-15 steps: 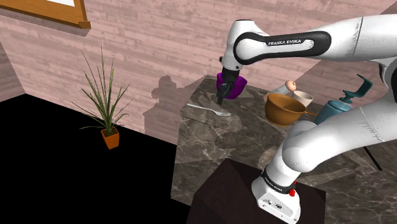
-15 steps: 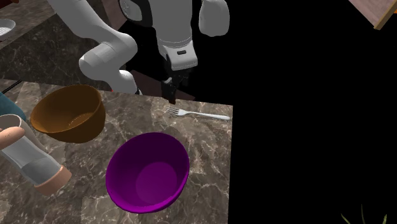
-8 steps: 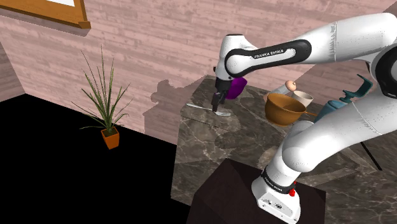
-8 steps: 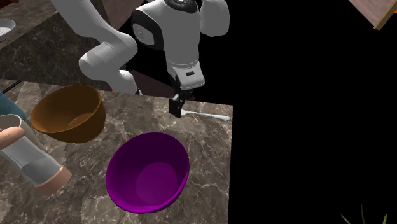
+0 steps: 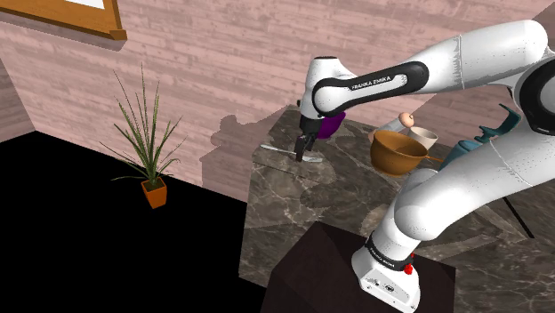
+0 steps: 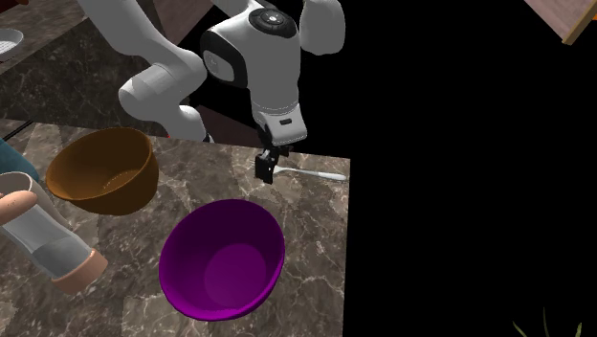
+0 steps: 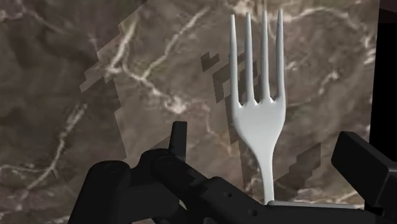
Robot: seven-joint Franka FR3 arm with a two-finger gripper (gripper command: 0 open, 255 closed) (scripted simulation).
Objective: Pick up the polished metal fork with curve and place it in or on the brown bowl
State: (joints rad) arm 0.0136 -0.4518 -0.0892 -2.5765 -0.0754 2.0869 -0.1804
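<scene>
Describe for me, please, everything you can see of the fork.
The fork looks plain pale grey, with four straight tines and a slim handle. It lies flat on the marble table, near the edge beside the black area. The open gripper is down over its neck, a finger on either side; I cannot tell whether either touches it.

Shoulder view high beside and behind the stand (image 5: 307, 267), looking down across the marble counter (image 5: 293, 191) toward the purple bowl (image 5: 333, 125), second exterior view close above the purple bowl, facing back at the arm (image 6: 273, 57), wrist view tight over the counter near the purple bowl, both exterior views sharing purple bowl and brown bowl (image 5: 398, 153).
</scene>
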